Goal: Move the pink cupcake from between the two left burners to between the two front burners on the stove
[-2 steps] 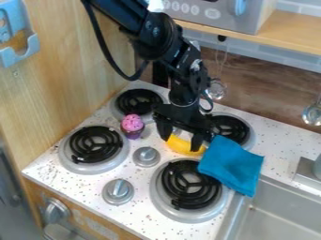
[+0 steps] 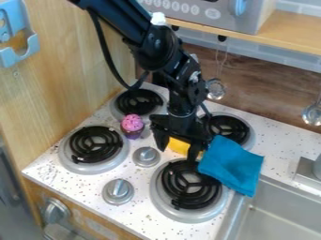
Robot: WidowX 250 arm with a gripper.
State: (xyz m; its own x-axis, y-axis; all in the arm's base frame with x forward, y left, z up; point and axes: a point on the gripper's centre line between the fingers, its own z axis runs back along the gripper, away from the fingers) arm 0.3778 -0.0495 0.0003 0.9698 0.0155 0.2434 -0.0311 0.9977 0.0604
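The yellow thing (image 2: pixel 179 146) is bright and plain, with no second colour on the part that shows. It is partly hidden under the black gripper (image 2: pixel 177 153), so its full outline and ends cannot be made out; the visible part looks like 1 short, blocky patch. Its exact tilt is unclear, as is whether it touches the white speckled stovetop (image 2: pixel 162 216). It is among the 4 burners, just behind the front right burner (image 2: pixel 191 184), to the right of the pink-topped cupcake (image 2: pixel 132 125) and to the left of the blue cloth (image 2: pixel 232 161).
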